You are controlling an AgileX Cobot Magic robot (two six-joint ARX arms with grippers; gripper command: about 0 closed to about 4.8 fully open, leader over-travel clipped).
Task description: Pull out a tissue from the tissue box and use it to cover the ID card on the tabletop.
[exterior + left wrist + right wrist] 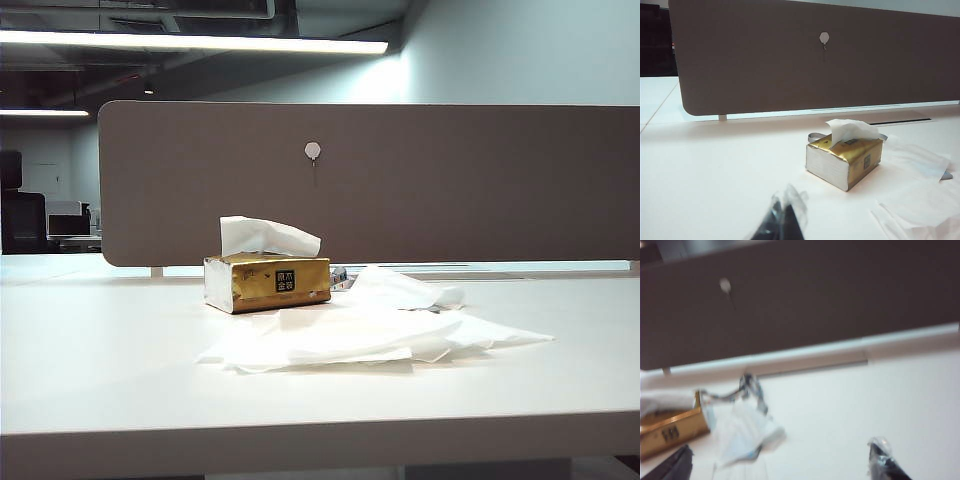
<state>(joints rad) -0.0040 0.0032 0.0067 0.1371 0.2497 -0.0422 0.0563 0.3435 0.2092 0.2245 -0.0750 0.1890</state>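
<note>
The golden-brown tissue box [267, 283] [847, 160] [670, 430] stands on the white tabletop [110, 350], with white tissue [265, 235] poking from its top. Right of the box lies a rumpled tissue [402, 289] [920, 156] [740, 432]. It lies over the ID card, of which only a blue and dark edge [753, 452] peeks out. My right gripper [782, 456] hovers high above the table, well short of this tissue, open wide and holding nothing. My left gripper [782, 220] is shut and empty, high over the table some way short of the box. Neither gripper shows in the exterior view.
A flat pile of white tissues [370, 338] spreads in front of the box. A grey lanyard [751, 386] [815, 136] curls behind the box. A tall brown partition [400, 180] closes the back of the desk, whose thick front edge [320, 440] is near the exterior camera.
</note>
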